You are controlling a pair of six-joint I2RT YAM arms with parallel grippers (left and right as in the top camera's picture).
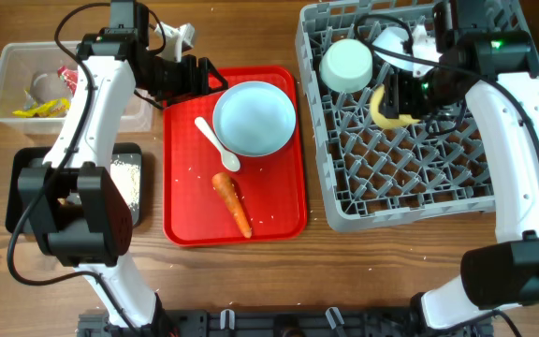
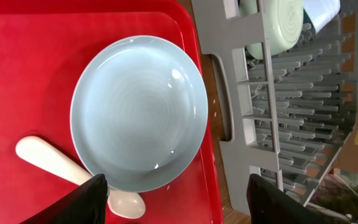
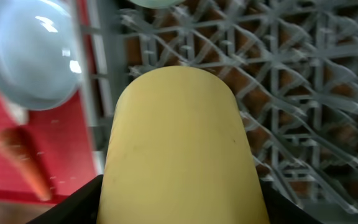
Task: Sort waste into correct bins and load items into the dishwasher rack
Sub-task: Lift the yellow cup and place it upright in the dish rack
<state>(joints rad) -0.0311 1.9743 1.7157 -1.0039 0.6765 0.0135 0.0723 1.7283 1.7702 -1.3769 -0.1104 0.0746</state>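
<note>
**Left arm.** The left arm is stretched from the near table edge across the black tray and alongside the clear tub. Its wrist is bent so that the left gripper points right, over the far left corner of the red tray. The claw is released. In the left wrist view the two fingers are seen spread wide with nothing between them. The plate lies just ahead of the fingers.

**Right arm.** The right arm is raised along the right side of the rack and folded inward at the top. The right gripper is held over the far middle of the rack. The claw is clenched on the yellow cup, which fills the right wrist view. The cup is carried above the pegs, and contact with them cannot be determined.

**Task items.**
- The plate is placed on the far half of the red tray.
- The spoon is laid against the plate's near left rim.
- The carrot is laid on the near half of the red tray, apart from the plate.
- A bowl is seated in the far left corner of the rack.
- Wrappers are held in the clear tub.
- Rice is spread in the black tray.
</note>
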